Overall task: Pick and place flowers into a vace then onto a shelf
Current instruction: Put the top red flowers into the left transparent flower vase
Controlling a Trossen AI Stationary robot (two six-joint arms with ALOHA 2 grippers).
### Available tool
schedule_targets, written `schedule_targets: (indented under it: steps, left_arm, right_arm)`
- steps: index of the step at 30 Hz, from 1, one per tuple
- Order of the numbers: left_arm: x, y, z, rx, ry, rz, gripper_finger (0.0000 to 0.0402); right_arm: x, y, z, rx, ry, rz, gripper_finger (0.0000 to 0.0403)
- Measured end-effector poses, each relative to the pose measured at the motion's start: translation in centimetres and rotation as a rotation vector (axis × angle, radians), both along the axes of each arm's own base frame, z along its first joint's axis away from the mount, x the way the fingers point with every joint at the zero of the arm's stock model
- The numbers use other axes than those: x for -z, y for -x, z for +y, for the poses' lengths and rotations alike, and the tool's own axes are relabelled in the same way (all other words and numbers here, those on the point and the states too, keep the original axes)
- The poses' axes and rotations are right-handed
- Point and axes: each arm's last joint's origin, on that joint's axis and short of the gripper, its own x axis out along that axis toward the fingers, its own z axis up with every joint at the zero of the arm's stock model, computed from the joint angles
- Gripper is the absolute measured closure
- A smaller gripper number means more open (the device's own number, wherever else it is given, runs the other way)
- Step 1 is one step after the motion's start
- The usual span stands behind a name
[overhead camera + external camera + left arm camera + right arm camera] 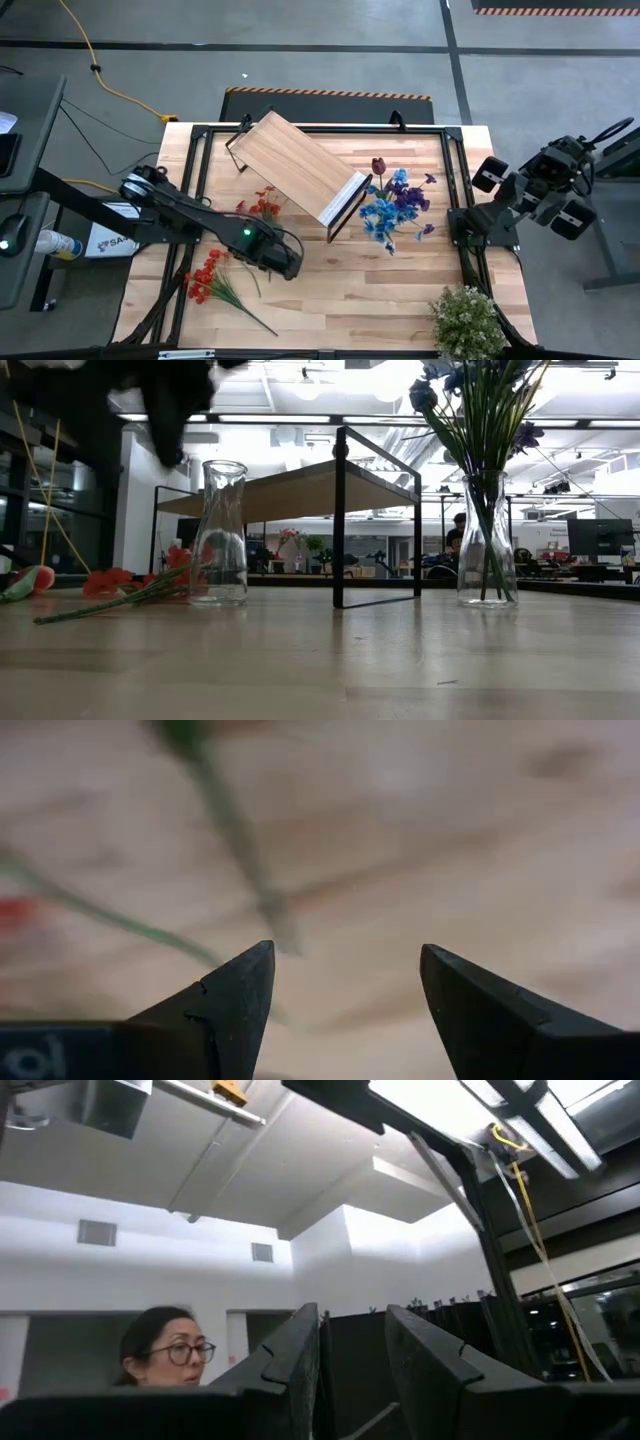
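Observation:
A red-bloomed spray [205, 279] lies flat on the table at the near left, its green stems [238, 840] trailing toward the near edge. My left gripper [289, 264] [345, 982] hangs open just right of the spray, pointing down, one stem end showing beyond its fingertip. An empty glass vase [220, 532] stands upright with more red blooms [262, 205] beside it. A second vase [487, 540] holds blue and purple flowers [396, 208]. The shelf [298, 164] stands at the table's middle back. My right gripper [352, 1350] is raised off the table's right edge, pointing up, slightly open and empty.
A dark red rose [378, 165] stands in the vase with the blue flowers. A bushy pale plant [467, 320] stands at the near right corner. A black frame [455, 180] borders the table. A person [165, 1345] shows in the room behind.

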Motion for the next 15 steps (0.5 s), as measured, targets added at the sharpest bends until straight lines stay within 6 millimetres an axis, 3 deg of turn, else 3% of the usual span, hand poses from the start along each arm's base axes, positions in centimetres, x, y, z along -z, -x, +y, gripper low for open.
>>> schedule_targets:
  steps: [15]
  left_arm:
    - [2.8,-0.1,0.5,-0.055,-0.256,0.126,0.0117]
  right_arm:
    - [0.2,-0.4,0.2,-0.008,0.0,0.045,0.0293]
